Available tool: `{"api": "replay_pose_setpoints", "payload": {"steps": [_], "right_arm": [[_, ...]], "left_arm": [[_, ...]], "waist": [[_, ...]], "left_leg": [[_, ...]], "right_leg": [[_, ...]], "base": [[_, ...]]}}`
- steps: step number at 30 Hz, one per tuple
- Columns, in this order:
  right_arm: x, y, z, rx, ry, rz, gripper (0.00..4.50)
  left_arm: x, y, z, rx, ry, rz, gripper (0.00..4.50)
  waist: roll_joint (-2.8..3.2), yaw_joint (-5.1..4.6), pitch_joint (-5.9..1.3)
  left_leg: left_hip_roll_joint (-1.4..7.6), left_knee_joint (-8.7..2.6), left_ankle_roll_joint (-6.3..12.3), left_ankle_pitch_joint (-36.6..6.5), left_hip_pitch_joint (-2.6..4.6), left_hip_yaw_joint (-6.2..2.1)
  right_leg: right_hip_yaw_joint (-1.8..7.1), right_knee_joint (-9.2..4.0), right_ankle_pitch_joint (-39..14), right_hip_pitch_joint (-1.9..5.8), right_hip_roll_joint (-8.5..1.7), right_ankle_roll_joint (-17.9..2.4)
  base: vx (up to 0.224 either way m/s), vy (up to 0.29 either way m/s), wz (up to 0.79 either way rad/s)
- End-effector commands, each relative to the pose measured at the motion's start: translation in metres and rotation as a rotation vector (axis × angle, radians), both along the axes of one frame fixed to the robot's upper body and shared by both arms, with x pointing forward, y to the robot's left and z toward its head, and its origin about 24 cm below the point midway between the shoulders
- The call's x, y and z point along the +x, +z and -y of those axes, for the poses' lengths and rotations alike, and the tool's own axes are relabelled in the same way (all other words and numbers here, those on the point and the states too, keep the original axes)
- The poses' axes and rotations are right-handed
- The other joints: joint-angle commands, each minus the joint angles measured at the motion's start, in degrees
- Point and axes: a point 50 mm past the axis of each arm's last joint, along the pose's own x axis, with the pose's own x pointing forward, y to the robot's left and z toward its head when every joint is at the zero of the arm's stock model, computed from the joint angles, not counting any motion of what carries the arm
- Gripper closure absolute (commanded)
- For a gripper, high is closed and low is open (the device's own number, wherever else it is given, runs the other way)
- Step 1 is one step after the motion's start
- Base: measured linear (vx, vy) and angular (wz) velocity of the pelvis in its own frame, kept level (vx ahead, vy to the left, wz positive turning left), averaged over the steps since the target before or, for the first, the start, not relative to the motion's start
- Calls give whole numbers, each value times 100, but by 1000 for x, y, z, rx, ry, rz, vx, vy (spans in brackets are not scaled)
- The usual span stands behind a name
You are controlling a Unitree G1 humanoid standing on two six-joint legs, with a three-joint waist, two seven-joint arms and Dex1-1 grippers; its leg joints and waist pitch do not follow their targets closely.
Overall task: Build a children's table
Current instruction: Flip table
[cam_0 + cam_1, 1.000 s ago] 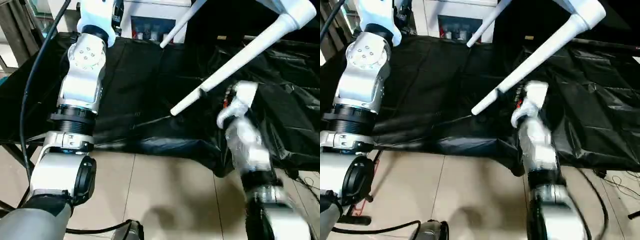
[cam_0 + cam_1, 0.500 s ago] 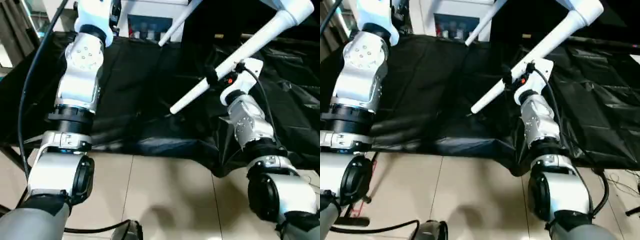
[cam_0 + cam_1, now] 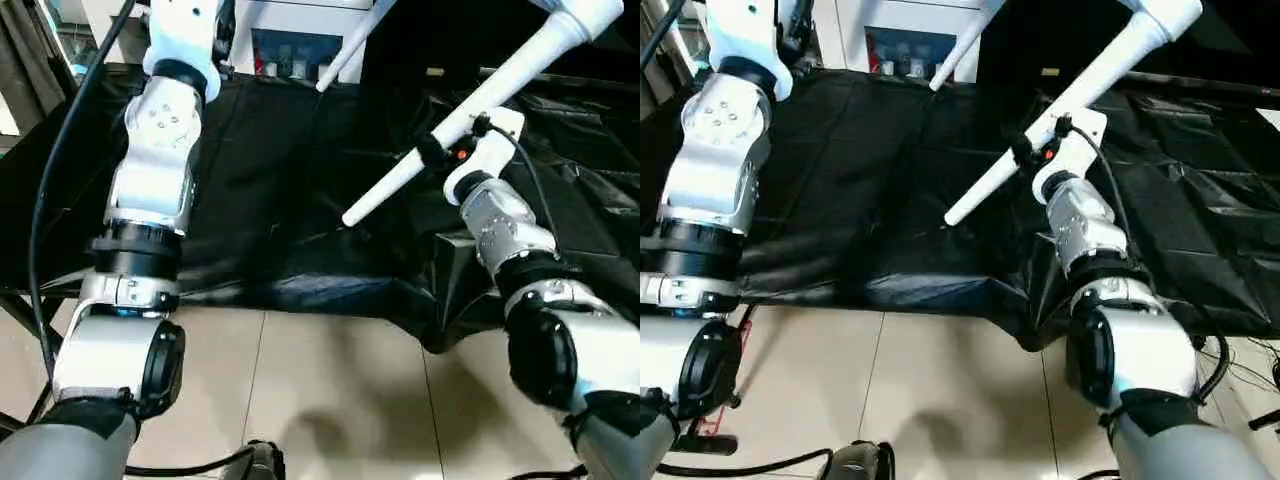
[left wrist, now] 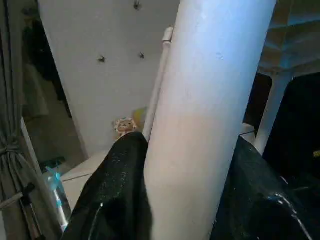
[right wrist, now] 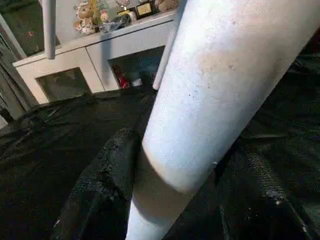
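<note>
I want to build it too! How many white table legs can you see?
2. One leg slants over the black cloth, held by the right gripper. Another leg pokes in further back. More may be hidden above.

Two white table legs (image 3: 470, 115) show above the black-draped bench (image 3: 290, 180): one long tapered leg slanting over the bench's near right part, and a second leg (image 3: 345, 55) beyond it over the bench's far edge. Two silver robot arms reach toward the bench, one at each side. Two claws: the right claw (image 3: 432, 150) closed around the near leg, and the left claw (image 4: 175, 190) closed around a leg (image 4: 205, 115). One bench
</note>
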Motion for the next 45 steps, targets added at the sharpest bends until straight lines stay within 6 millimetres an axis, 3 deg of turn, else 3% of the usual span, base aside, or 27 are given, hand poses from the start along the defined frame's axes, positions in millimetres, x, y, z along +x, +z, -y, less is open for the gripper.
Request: {"api": "replay_pose_setpoints", "payload": {"steps": [1, 6, 14, 20, 26, 31, 33, 34, 38, 40, 43, 45], "right_arm": [[4, 17, -1, -29, 8, 58, 255], [5, 26, 3, -135, 10, 104, 266], [3, 31, 1, -175, 32, 157, 274], [-7, 14, -12, -205, 78, 178, 280], [-20, -2, -28, -210, 88, 175, 282], [-33, -16, -37, -261, 44, 161, 285], [-35, -20, -36, -275, 8, 143, 286], [-36, -24, -36, -285, 0, 132, 286], [-40, -30, -39, -289, 2, 106, 286], [-41, -32, -41, -290, 16, 95, 286], [-40, -47, -44, -342, 46, 31, 286], [-39, -57, -45, -324, 39, -24, 286]], "left_arm": [[-1, -3, 11, -19, -51, -12, 250], [-3, -19, 9, -14, -71, -51, 259], [-4, -48, 11, 13, -98, -122, 279], [-7, -77, 13, 23, -103, -199, 286], [-6, -95, 11, 42, -103, -256, 286], [-4, -107, 13, 48, -114, -295, 286], [-4, -112, 13, 53, -115, -308, 286], [-4, -116, 14, 58, -117, -319, 286], [-4, -128, 12, 71, -110, -355, 286], [-5, -132, 11, 70, -105, -366, 286], [-7, -144, 5, 62, -80, -403, 286], [-9, -157, -2, 32, -56, -440, 286]], "waist": [[-54, -36, -516], [-17, -24, -528], [-25, -39, -524], [-34, -28, -518], [6, -47, -520], [12, -76, -515], [16, -116, -499], [47, -120, -492], [73, -160, -445], [69, -181, -422], [71, -209, -432], [38, -263, -409]], "left_leg": [[298, -430, -407, -2035, 456, -220], [292, -424, -458, -1998, 465, -217], [299, -438, -508, -2219, 476, -227], [301, -455, -466, -2181, 485, -224], [291, -493, -651, -2393, 512, -248], [294, -545, -949, -2893, 556, -287], [297, -579, -1208, -3438, 599, -325], [292, -582, -1248, -3560, 614, -331], [298, -615, -1358, -4350, 665, -395], [300, -642, -1396, -4698, 695, -421], [304, -684, -1435, -4829, 709, -441], [286, -684, -1445, -5062, 741, -425]], "right_leg": [[18, -392, -712, 33, -202, -1016], [10, -375, -594, 31, -181, -1028], [15, -394, -724, 16, -177, -982], [15, -412, -595, 9, -164, -927], [25, -416, -594, -15, -150, -780], [28, -466, -1020, -51, -167, -631], [24, -509, -1406, -98, -166, -541], [30, -525, -1510, -117, -168, -526], [32, -612, -2260, -154, -199, -505], [14, -649, -2612, -152, -197, -516], [-8, -666, -2634, -122, -197, -546], [-37, -705, -2855, -177, -173, -546]], "base": [[0, 0, 0], [0, 0, 0], [0, 0, 0], [0, 0, 0], [0, 0, 0], [0, 0, 0], [0, 0, 0], [0, 0, 0], [0, 0, 0], [0, 0, 0], [0, 0, 0], [-28, 11, -6]]}}
